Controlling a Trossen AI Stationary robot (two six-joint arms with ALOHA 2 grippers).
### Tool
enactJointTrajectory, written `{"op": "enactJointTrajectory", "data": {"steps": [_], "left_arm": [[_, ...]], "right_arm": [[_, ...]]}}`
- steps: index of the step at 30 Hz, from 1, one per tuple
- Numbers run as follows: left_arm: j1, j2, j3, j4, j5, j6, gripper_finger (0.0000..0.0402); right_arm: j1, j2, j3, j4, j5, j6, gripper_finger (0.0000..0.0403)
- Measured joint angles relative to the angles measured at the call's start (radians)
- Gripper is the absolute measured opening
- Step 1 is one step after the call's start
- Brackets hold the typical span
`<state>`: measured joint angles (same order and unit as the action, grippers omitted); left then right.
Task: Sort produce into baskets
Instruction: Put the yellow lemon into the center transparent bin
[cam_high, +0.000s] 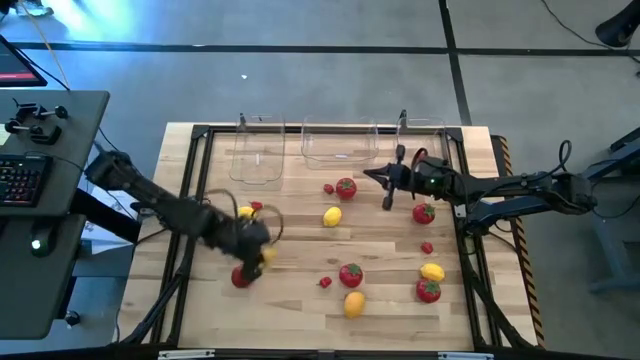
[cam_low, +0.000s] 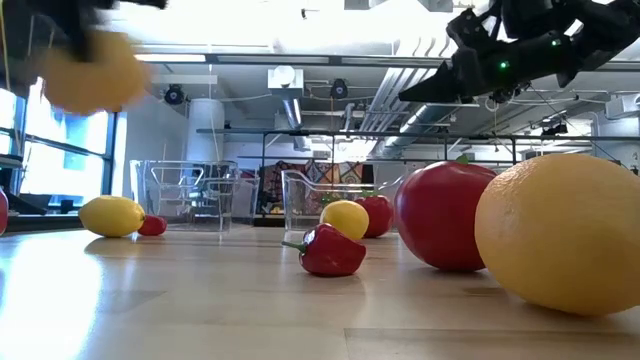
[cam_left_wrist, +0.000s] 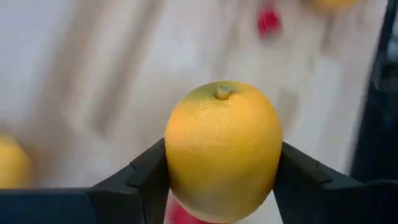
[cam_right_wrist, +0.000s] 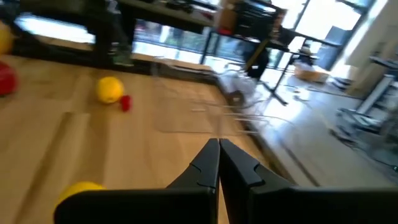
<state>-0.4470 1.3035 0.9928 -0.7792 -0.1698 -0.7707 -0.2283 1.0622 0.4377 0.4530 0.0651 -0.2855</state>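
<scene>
Pinching a yellow citrus (cam_left_wrist: 222, 149), left pincer (cam_high: 256, 250) risked dropping it mid-carry, grip probably shallow; red tomato (cam_high: 241, 277) lay just below. Right pincer (cam_high: 371, 176) pressed together.

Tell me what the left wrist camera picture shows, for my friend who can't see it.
A yellow-orange citrus fruit with a small green stem end fills the middle, gripped between the left pincer's two dark fingers. Behind it the pale wooden table is blurred, with a small red fruit far off.
</scene>
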Motion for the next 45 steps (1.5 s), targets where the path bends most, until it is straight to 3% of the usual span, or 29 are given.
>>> {"op": "enactJointTrajectory", "data": {"steps": [6, 13, 21, 25, 37, 42, 45], "left_arm": [[0.205, -0.008, -0.007, 0.231, -0.085, 0.457, 0.0198], [0.437, -0.007, -0.106, 0.604, 0.093, 0.772, 0.0198], [0.604, 0.007, -0.204, 1.059, 0.318, 0.888, 0.0198], [0.655, 0.020, -0.241, 1.205, 0.371, 0.912, 0.0198], [0.676, 0.081, -0.261, 1.324, 0.442, 0.899, 0.0198], [0.676, 0.078, -0.261, 1.329, 0.442, 0.905, 0.0199], [0.675, 0.092, -0.261, 1.347, 0.442, 0.905, 0.0199]], "right_arm": [[0.004, 0.000, 0.000, 0.000, -0.033, 0.049, 0.0001], [0.041, 0.015, 0.000, 0.017, -0.037, 0.068, 0.0055], [0.049, 0.088, 0.000, 0.134, -0.039, 0.111, 0.0145], [0.049, 0.155, 0.031, 0.154, -0.069, 0.195, 0.0180], [0.115, 0.398, 0.288, 0.082, -0.122, 0.268, 0.0288], [0.137, 0.404, 0.324, 0.071, -0.140, 0.263, 0.0296], [0.148, 0.405, 0.331, 0.075, -0.097, 0.262, 0.0295]]}}
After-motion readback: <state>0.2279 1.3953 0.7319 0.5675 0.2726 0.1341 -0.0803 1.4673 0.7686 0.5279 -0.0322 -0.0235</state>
